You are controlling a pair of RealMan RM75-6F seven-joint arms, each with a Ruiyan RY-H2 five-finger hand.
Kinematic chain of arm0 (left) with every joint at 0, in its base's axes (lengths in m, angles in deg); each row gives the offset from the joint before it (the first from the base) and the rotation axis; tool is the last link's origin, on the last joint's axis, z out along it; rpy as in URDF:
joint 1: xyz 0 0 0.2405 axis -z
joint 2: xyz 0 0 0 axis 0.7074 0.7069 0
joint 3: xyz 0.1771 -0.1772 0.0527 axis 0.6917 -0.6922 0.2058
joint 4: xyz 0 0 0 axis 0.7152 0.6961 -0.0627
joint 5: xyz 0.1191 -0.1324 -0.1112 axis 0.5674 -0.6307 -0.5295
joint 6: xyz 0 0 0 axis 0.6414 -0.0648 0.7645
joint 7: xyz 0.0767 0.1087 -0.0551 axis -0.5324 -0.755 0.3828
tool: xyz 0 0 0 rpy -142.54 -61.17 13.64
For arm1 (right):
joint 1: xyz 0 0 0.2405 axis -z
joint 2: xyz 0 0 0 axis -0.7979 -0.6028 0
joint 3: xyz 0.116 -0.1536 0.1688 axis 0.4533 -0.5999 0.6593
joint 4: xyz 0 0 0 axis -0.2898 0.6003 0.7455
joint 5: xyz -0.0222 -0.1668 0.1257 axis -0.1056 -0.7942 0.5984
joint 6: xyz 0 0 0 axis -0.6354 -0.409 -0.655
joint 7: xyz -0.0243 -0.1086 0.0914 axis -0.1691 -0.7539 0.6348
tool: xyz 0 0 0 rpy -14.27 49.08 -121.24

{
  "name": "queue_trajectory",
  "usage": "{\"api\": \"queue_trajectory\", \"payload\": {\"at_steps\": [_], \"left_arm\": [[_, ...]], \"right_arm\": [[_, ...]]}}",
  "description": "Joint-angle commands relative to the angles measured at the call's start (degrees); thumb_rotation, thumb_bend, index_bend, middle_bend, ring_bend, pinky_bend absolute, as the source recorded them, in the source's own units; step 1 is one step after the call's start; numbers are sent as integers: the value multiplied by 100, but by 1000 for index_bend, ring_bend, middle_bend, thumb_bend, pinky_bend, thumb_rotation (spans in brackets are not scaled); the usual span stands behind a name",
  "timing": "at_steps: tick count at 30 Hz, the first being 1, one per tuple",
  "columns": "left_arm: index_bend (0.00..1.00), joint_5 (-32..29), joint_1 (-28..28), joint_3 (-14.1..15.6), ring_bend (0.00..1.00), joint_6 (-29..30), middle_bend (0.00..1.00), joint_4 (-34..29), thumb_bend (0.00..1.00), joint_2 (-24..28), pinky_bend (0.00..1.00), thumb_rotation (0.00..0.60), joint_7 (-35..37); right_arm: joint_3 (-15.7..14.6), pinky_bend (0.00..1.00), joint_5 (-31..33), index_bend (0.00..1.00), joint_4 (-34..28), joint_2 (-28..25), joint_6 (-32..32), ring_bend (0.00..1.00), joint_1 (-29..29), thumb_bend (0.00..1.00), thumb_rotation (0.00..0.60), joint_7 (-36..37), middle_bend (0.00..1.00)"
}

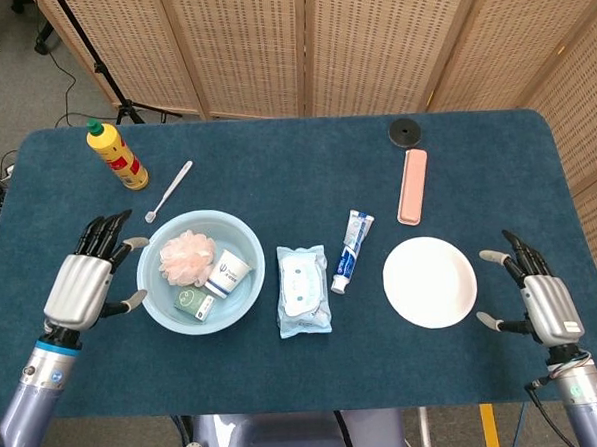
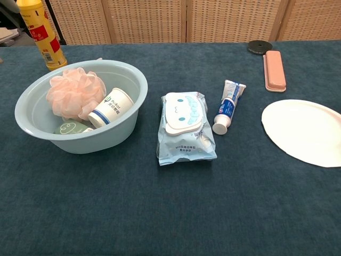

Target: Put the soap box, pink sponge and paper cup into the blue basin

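**Now all three things are lying in the blue basin**

Inside the blue basin (image 1: 242, 245) the pink sponge (image 1: 187, 256) is sitting at the far left side. The paper cup (image 1: 226, 273) is lying tipped on its side, just to the right of the sponge and touching it. The soap box (image 1: 194, 303) is resting at the near side, next to the cup. The basin is sitting on the left part of the blue table (image 1: 306, 173).

The left hand (image 1: 81, 286) is hanging over the table just to the left of the basin. Its fingers are spread apart and it is holding nothing. The right hand (image 1: 541, 306) is waiting far over at the right edge, near the white plate (image 1: 430, 282). Its fingers are spread too, and it is holding nothing.

A pack of wipes (image 1: 303, 288) is lying just right of the basin, and a toothpaste tube (image 1: 351, 250) is lying between the wipes and the plate. A yellow bottle (image 1: 116, 155) is standing at the far left, with a toothbrush (image 1: 169, 190) lying between it and the basin. A pink case (image 1: 412, 185) and a black disc (image 1: 404, 132) are lying at the far right side.
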Motion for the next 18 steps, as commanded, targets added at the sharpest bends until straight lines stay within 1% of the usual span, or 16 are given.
{"api": "queue_trajectory", "payload": {"at_steps": [1, 4, 6, 7, 8, 11, 15, 18], "left_arm": [[286, 110, -297, 108, 0, 406, 0, 177, 171, -233, 2, 600, -287], [270, 207, -510, 139, 0, 701, 0, 427, 172, -420, 1, 600, -399], [227, 235, -625, 134, 0, 850, 0, 665, 171, -520, 0, 600, -425], [189, 211, -679, 124, 0, 898, 0, 789, 172, -571, 0, 600, -420], [150, 190, -721, 120, 0, 917, 0, 892, 172, -615, 0, 600, -386], [74, 78, -851, 134, 0, 901, 0, 1134, 171, -662, 0, 600, -257], [47, 15, -948, 41, 0, 957, 0, 1179, 171, -581, 0, 600, -304], [47, 52, -974, 73, 0, 882, 0, 1138, 171, -544, 0, 600, -324]], "right_arm": [[72, 54, 170, 217, -15, 56, 30, 0, -35, 53, 600, -243, 0], [124, 28, 326, 217, -8, 98, 29, 0, -42, 53, 600, -465, 0], [153, 8, 444, 217, -17, 108, 57, 0, -55, 53, 600, -626, 0], [163, 3, 481, 217, -15, 121, 53, 0, -62, 53, 600, -739, 0], [171, 0, 502, 210, -14, 138, 43, 0, -69, 53, 600, -843, 0], [173, 0, 532, 182, -40, 193, 50, 0, -99, 53, 600, -1076, 0], [162, 0, 547, 180, -63, 272, 96, 0, -147, 53, 600, -1295, 0], [145, 0, 564, 180, -101, 308, 144, 0, -172, 53, 600, -1388, 0]]}}
